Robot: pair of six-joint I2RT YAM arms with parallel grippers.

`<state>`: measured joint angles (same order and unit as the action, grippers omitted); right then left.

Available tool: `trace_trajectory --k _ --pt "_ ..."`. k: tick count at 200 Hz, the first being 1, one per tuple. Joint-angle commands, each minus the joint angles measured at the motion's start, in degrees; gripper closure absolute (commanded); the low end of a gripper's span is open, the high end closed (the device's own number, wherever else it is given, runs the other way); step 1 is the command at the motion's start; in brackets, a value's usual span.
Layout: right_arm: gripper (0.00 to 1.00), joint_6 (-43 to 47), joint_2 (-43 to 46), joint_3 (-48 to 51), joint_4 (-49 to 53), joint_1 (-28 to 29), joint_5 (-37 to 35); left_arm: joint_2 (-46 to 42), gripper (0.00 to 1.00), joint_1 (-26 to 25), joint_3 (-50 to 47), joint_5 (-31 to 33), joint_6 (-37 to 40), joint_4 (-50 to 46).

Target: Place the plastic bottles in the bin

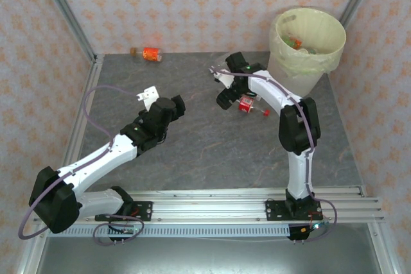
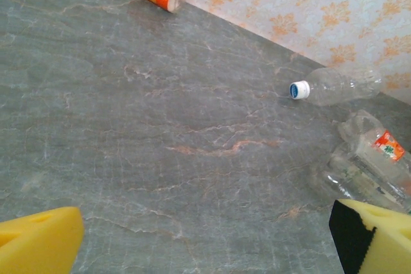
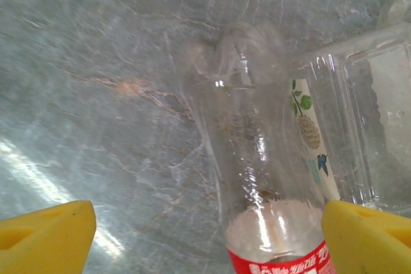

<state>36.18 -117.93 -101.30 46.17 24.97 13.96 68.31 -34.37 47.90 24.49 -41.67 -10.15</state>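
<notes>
While my right claw hangs released over the red-label bottle, near-left of the bin, my left claw idles open. Left wrist: pads wide, nothing btwn. Right wrist: bottle hugs one pad; I'd centre it, then clench gently at the label.

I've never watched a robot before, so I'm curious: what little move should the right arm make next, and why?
Probably lower, then close the right fingers on the red-labelled bottle. They hang open above it as it lies on the table, not yet gripping, and it belongs in the bin.
</notes>
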Motion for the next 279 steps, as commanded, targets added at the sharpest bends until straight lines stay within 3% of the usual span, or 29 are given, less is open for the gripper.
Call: trace_trajectory --k 1,70,155,225,238,279 --pt "0.09 3.22 -1.66 -2.49 2.62 0.55 -6.04 -0.79 0.00 0.70 -1.28 2.31 -1.48 -1.80" --pt "0.13 6.60 -6.07 -3.83 8.96 1.84 -2.43 -0.68 0.00 0.95 -1.72 1.68 -2.10 -1.37" --pt "0.13 5.77 -10.92 -5.90 3.23 2.89 -13.23 -0.13 0.00 1.06 -1.79 1.33 -2.17 -1.54" --pt "0.17 5.47 -12.24 -7.86 3.99 2.92 -8.61 0.42 0.00 1.20 -1.64 1.39 -2.19 -1.71" --pt "0.21 5.19 -12.19 -8.18 4.28 2.89 -8.82 0.56 0.00 1.19 -1.61 1.30 -2.14 -1.71" --pt "0.47 3.16 -6.84 -5.98 -0.52 2.89 -8.73 1.16 0.00 1.28 -1.21 1.12 -2.01 -1.74"
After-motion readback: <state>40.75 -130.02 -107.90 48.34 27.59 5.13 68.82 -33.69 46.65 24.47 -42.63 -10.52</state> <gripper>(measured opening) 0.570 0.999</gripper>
